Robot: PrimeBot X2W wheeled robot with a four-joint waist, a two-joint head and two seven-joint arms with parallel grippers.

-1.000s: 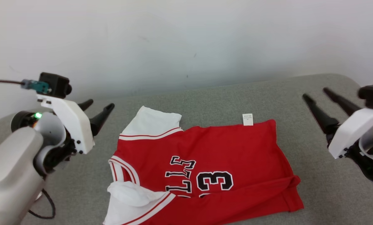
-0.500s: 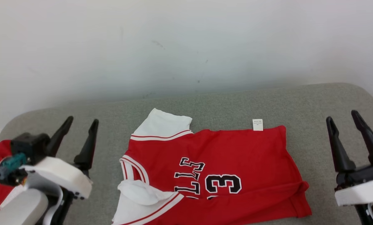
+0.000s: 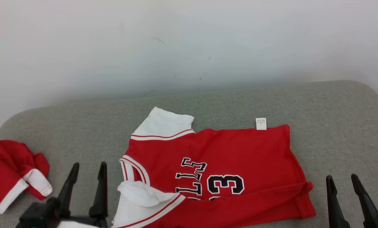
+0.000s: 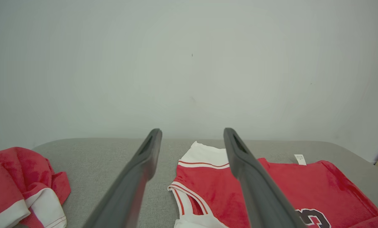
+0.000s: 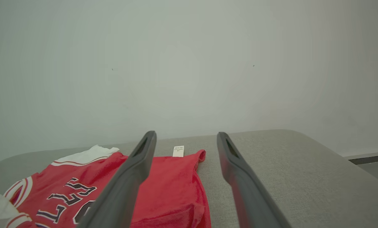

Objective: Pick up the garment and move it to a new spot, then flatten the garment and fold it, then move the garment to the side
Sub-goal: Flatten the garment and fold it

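Two claws stand open and empty over the near side of the grey table [image 3: 334,107], fingers pointing toward the white wall [image 3: 189,44]. The red jersey [image 3: 239,148] lies spread on the table between them, just to the right of the left claw [image 3: 89,164] and a little apart from the right claw [image 3: 341,177]. Its white sleeves are toward the left claw, and its small label [image 3: 261,123] is on the far edge. A crumpled red cloth [image 3: 8,167] lies left of the left claw.

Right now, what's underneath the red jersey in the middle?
The red jersey lies on the grey padded surface, which shows beside and beyond it. Its fabric covers whatever else might lie beneath, so that cannot be told.
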